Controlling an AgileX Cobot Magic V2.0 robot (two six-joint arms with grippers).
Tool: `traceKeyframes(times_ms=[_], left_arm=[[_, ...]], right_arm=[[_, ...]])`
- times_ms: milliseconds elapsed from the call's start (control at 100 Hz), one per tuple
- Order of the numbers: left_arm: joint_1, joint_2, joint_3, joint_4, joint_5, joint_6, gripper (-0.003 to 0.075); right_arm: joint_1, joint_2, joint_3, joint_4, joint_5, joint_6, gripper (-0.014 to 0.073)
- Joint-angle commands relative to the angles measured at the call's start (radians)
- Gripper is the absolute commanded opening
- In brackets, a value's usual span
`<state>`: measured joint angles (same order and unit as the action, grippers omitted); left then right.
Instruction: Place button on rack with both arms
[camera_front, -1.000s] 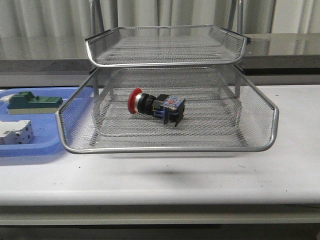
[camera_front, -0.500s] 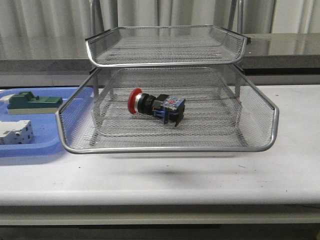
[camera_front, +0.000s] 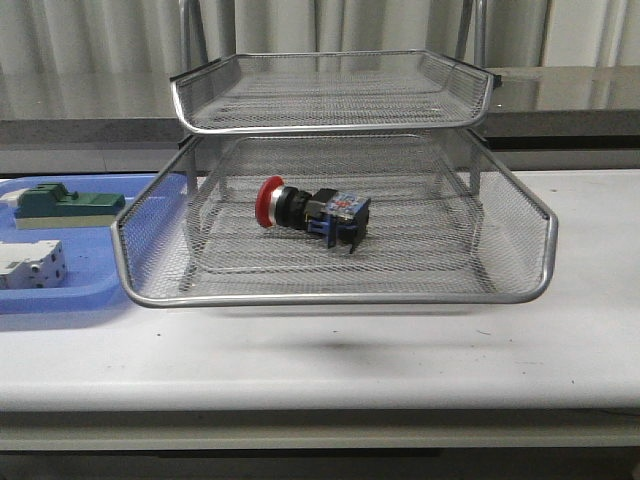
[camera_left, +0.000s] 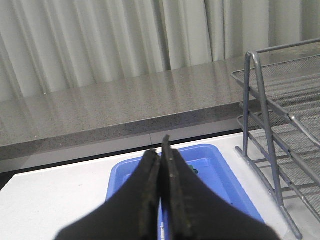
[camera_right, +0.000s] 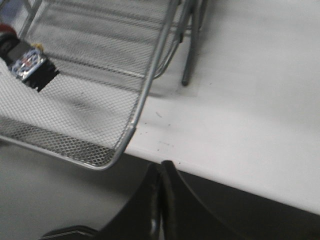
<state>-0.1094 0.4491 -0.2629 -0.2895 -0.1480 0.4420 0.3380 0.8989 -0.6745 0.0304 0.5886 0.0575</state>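
Lying on its side in the pulled-out lower tier of the rack, the button points its red head toward the blue tray in the front view. The left wrist view shows the left gripper pressed shut, empty, above that tray. The right wrist view shows the right gripper likewise closed on nothing, off the table's edge.

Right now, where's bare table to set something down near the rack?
Bare table lies right of the rack and along the front edge below its pulled-out tier. The left is crowded: the blue tray abuts the rack. The button occupies that tier's middle.
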Motion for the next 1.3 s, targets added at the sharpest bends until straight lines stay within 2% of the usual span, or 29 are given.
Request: traceKeyframes(times_ms=[0, 290, 640, 1080, 1290], left_arm=[[0.004, 0.001, -0.028, -0.006, -0.078, -0.009, -0.0020], [0.004, 0.001, -0.028, -0.006, -0.078, -0.009, -0.0020], [0.004, 0.001, -0.028, -0.006, -0.078, -0.009, -0.0020], [0.004, 0.001, -0.028, -0.006, -0.078, -0.009, -0.0020], [0.004, 0.001, -0.028, -0.006, -0.078, -0.009, -0.0020]], right_arm=[[0.058, 0.064, -0.033, 0.010, -0.105, -0.058, -0.0071], [0.230, 0.218, -0.033, 0.009, -0.176, -0.186, -0.0071], [0.362, 0.323, -0.033, 0.009, -0.206, -0.259, -0.0071], [0.388, 0.519, -0.033, 0.004, -0.380, -0.348, -0.0071], [0.388, 0.572, -0.035, -0.022, -0.412, -0.355, -0.0071]])
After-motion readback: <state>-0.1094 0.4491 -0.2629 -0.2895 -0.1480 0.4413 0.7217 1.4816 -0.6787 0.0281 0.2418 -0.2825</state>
